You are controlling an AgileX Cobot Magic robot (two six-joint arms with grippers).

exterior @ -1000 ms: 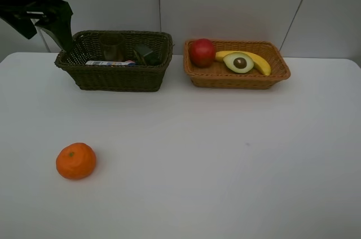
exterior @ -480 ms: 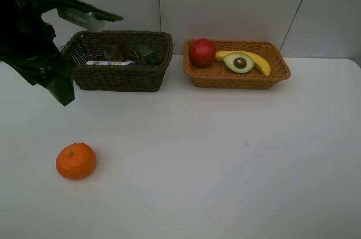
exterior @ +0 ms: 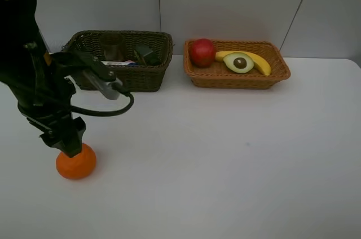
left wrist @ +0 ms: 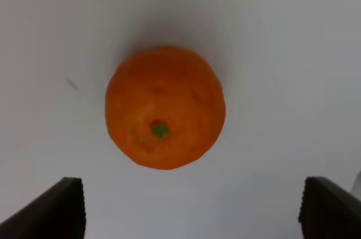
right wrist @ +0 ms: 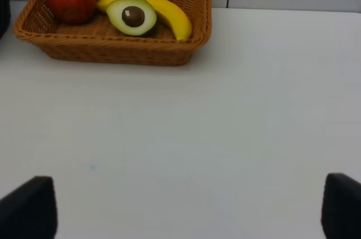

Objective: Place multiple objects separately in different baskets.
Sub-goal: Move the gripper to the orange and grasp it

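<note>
Orange (left wrist: 164, 107) sits right under the left gripper (left wrist: 192, 208), jaws wide open and empty, so that arm's clearly closest.

Orange (left wrist: 164, 107) skin matt, finely dimpled. Both baskets woven wicker: dark one (exterior: 121, 75), tan one (exterior: 240, 75). Apple (exterior: 202, 52) glossy. Banana (right wrist: 169, 16) smooth. Table (exterior: 225, 154) smooth matt white.
</note>
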